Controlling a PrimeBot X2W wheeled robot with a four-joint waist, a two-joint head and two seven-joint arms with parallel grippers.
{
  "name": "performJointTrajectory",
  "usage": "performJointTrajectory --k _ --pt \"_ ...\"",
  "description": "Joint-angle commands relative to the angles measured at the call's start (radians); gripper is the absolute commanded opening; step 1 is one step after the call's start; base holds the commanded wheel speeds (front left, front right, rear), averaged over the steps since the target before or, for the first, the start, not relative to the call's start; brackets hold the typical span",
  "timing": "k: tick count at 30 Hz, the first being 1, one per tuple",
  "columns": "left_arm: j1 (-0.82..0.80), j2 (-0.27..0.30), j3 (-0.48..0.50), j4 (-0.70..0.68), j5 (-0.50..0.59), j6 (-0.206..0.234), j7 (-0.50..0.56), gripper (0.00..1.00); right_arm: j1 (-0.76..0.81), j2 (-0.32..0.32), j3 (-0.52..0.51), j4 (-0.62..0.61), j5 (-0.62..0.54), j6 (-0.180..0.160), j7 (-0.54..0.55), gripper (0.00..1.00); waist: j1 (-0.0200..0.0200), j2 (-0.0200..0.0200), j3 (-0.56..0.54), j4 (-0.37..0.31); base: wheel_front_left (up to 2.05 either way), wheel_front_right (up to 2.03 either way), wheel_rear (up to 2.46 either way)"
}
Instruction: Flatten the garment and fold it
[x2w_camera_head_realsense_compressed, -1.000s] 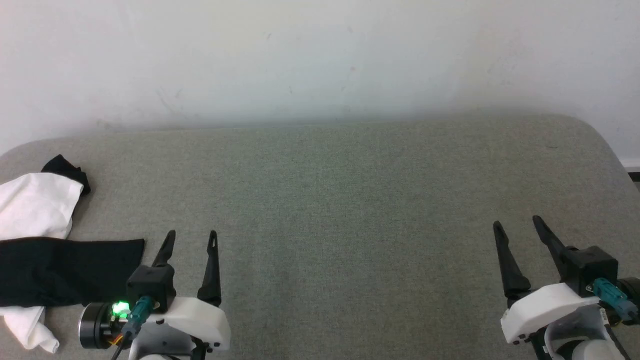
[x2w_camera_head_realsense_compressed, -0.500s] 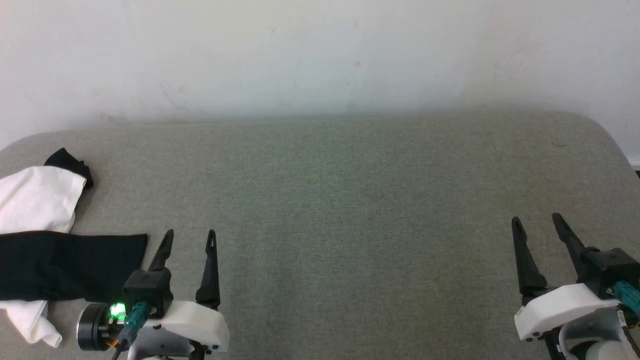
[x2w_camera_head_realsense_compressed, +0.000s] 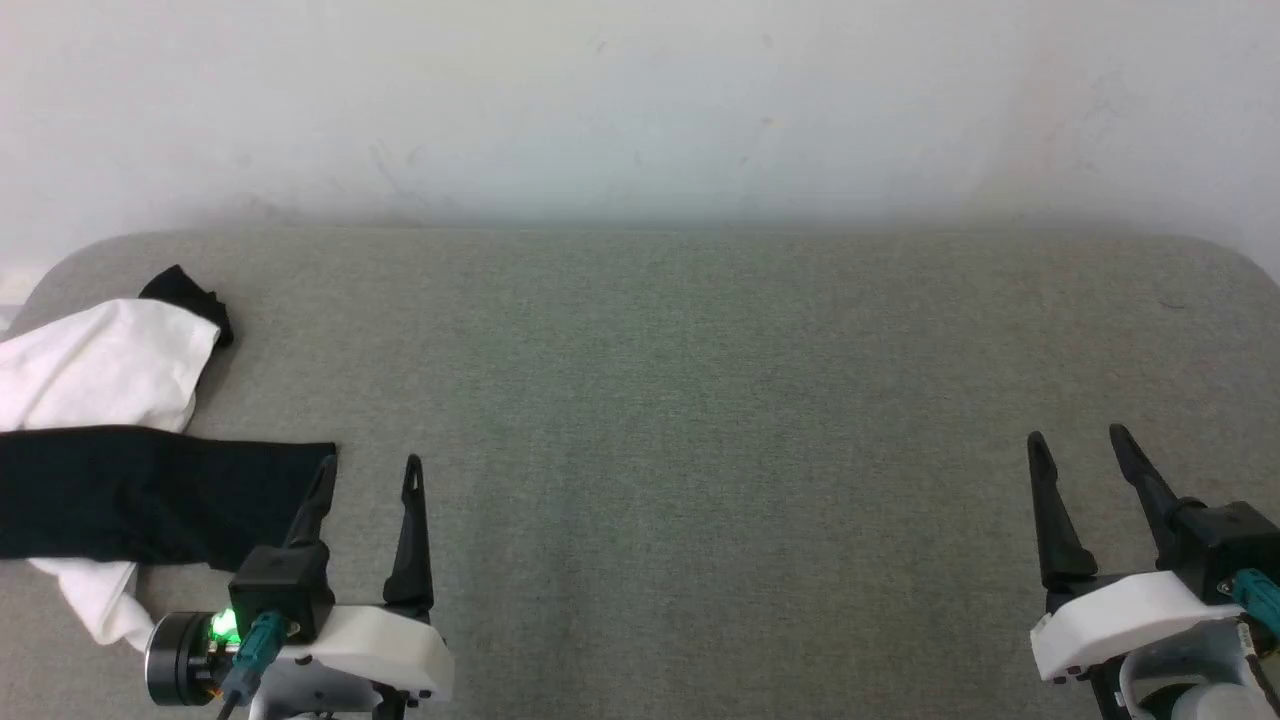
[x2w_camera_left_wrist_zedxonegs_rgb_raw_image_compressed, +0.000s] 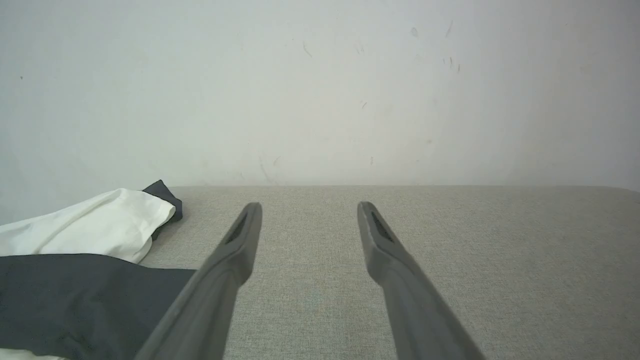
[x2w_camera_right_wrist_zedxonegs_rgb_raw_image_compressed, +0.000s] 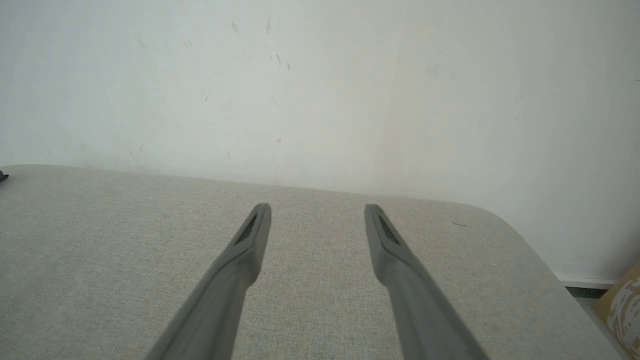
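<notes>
The garment (x2w_camera_head_realsense_compressed: 110, 370) lies crumpled at the far left of the grey padded surface, white cloth with a black sleeve (x2w_camera_head_realsense_compressed: 170, 495) stretched across it toward the right. In the left wrist view the garment (x2w_camera_left_wrist_zedxonegs_rgb_raw_image_compressed: 100, 225) shows at the lower left. My left gripper (x2w_camera_head_realsense_compressed: 368, 465) stands open just right of the sleeve's end, nothing between its fingers; its left fingertip overlaps the sleeve's corner in the head view. At the lower right my right gripper (x2w_camera_head_realsense_compressed: 1078, 438) is open and empty, far from the garment. Both hover well above the surface (x2w_camera_head_realsense_compressed: 700, 400).
A white wall (x2w_camera_head_realsense_compressed: 640, 100) rises behind the surface's far edge. The surface has rounded corners at left and right. In the right wrist view a patch of floor and a tan box corner (x2w_camera_right_wrist_zedxonegs_rgb_raw_image_compressed: 622, 305) lie beyond the right edge.
The head camera has shifted, so the whole scene slid right and the garment shows more fully. My right gripper has moved right and slightly down in the view. Both grippers stay open.
</notes>
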Motion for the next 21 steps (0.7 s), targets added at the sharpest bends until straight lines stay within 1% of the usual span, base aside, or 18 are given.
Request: performJointTrajectory --k 1,21 --pt "0.014 -0.001 0.005 -0.007 -0.002 0.011 -0.011 1.0 0.003 0.002 -0.002 0.001 0.003 0.0 -0.009 1.0 -0.0001 0.0 0.0 0.017 0.0 0.0 0.0" --pt "0.06 -0.001 0.022 -0.017 -0.027 0.027 -0.053 1.0 -0.002 0.002 0.033 0.061 0.009 0.0 -0.051 1.0 -0.0001 0.0 -0.016 0.2 0.0 0.0 0.0"
